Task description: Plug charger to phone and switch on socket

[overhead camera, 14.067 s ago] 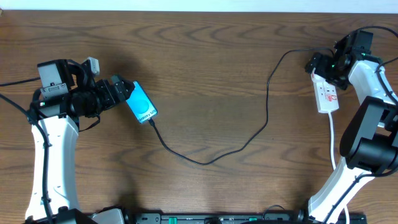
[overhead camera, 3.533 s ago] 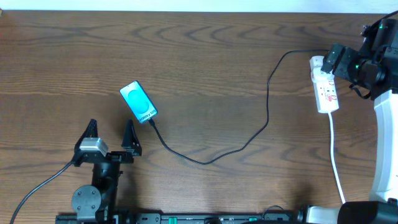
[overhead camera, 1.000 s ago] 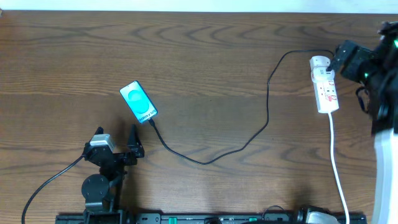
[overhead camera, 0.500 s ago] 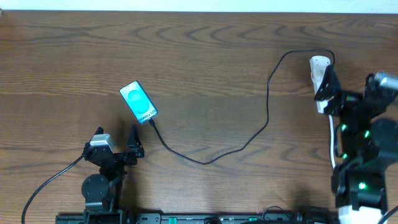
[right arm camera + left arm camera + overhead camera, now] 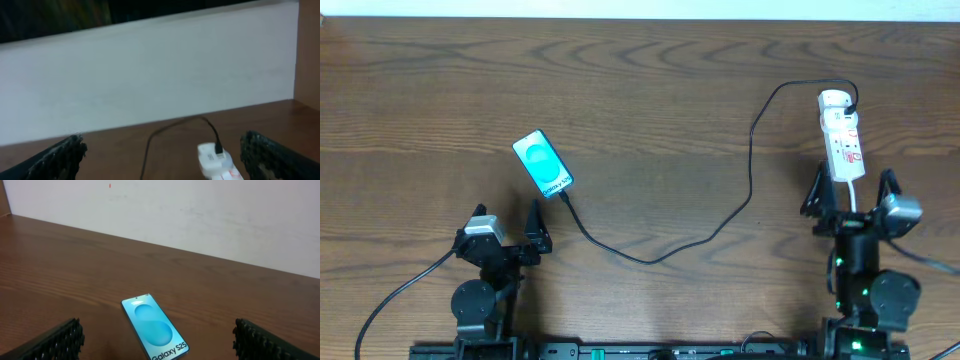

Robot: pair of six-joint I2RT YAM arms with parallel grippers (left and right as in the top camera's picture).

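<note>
The phone (image 5: 542,165) lies screen up left of centre, cyan with "Galaxy S25"; it also shows in the left wrist view (image 5: 154,333). The black charger cable (image 5: 750,170) runs from the phone's lower end across the table to the white socket strip (image 5: 841,136) at the right, where its plug (image 5: 218,146) sits in the strip's far end (image 5: 215,159). My left gripper (image 5: 503,222) is open and empty, near the front edge below the phone. My right gripper (image 5: 850,190) is open and empty, just in front of the strip's near end.
The strip's thick white cord (image 5: 855,200) runs down toward the right arm's base. A white wall (image 5: 200,215) stands behind the far table edge.
My right arm has pulled back from the socket strip toward the front edge and is still moving below it. The left arm, phone and cable have not moved in the last second.
</note>
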